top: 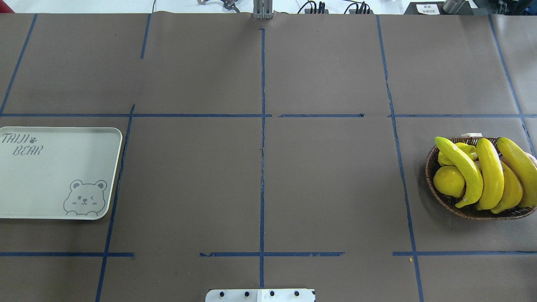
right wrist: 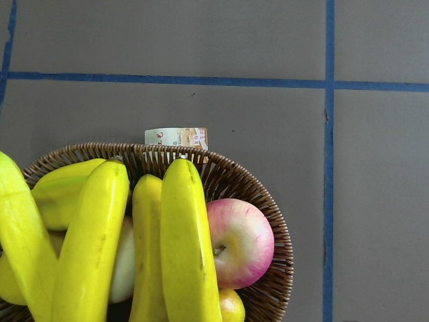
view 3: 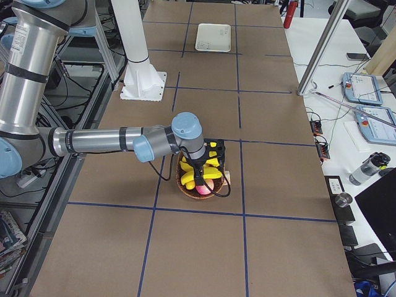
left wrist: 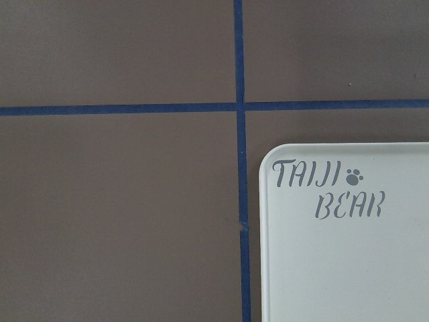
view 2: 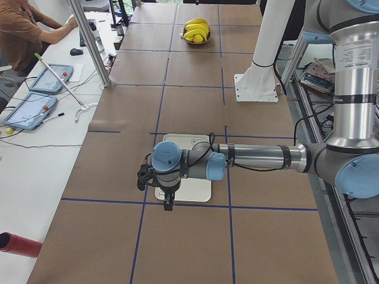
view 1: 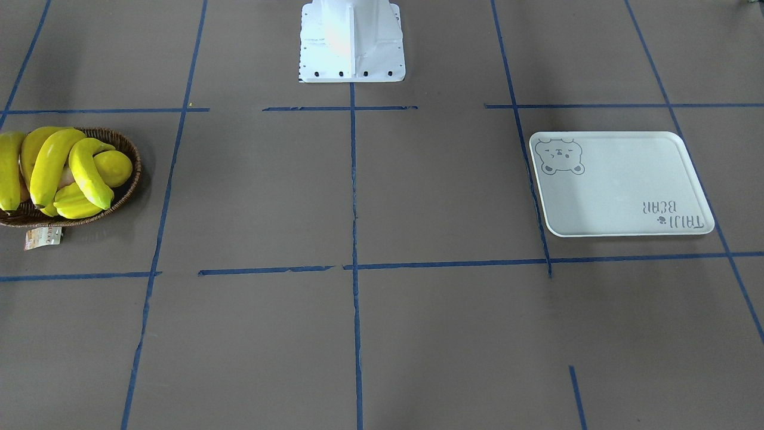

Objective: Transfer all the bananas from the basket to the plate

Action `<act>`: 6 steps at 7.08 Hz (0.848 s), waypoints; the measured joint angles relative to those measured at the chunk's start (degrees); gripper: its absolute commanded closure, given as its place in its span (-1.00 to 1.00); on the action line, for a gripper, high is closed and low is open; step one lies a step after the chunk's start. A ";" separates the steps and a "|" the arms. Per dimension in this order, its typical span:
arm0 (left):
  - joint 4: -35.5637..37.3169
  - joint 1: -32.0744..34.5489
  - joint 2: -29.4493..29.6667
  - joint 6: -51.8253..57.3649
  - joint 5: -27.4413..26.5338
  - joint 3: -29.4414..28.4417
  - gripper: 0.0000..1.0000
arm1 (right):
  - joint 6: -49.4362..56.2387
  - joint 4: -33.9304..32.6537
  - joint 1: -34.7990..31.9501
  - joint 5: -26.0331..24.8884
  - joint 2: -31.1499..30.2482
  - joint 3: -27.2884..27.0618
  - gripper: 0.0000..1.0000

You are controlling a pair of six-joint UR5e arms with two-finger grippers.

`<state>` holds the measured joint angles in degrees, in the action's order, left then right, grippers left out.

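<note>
Several bright-yellow bananas (top: 491, 174) lie in a wicker basket (top: 432, 167) at the table's right end. They also show in the front view (view 1: 54, 164) and close up in the right wrist view (right wrist: 181, 241). The white bear-print plate (top: 54, 176) lies empty at the left end and shows in the left wrist view (left wrist: 348, 268). My left gripper (view 2: 168, 204) hangs above the plate. My right gripper (view 3: 199, 173) hangs above the basket. Both show only in the side views, and both are open.
The basket also holds a lemon (top: 448, 181), a ridged starfruit (view 1: 74, 203) and a red-pink apple (right wrist: 241, 241). A paper tag (view 1: 43, 237) hangs at its rim. A white post (view 1: 352, 42) stands at the middle of the table's edge. An operator (view 2: 23, 29) sits across the table.
</note>
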<state>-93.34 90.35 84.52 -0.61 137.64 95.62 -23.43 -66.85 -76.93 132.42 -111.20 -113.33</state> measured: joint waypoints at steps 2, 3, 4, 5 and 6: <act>0.00 0.00 0.02 -0.06 0.00 0.00 -1.00 | -2.65 1.68 4.15 -1.16 -0.46 0.09 -0.99; 0.00 -0.02 0.03 -0.08 0.00 0.01 -1.00 | -3.61 2.00 6.93 -2.94 -0.46 0.29 -0.99; 0.00 -0.05 0.01 -0.07 0.00 -0.01 -1.00 | -4.40 2.50 9.59 -4.89 -0.37 0.95 -0.99; 0.00 -0.07 -0.02 -0.03 0.00 -0.05 -1.00 | -4.67 3.64 11.26 -5.98 -0.14 2.71 -0.99; 0.00 -0.08 -0.05 -0.01 0.00 -0.10 -1.00 | -4.74 5.68 11.99 -6.30 0.05 4.75 -0.99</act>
<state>-93.34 90.27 84.47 -0.63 137.64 95.52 -28.17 -61.18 -64.94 126.12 -111.15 -108.58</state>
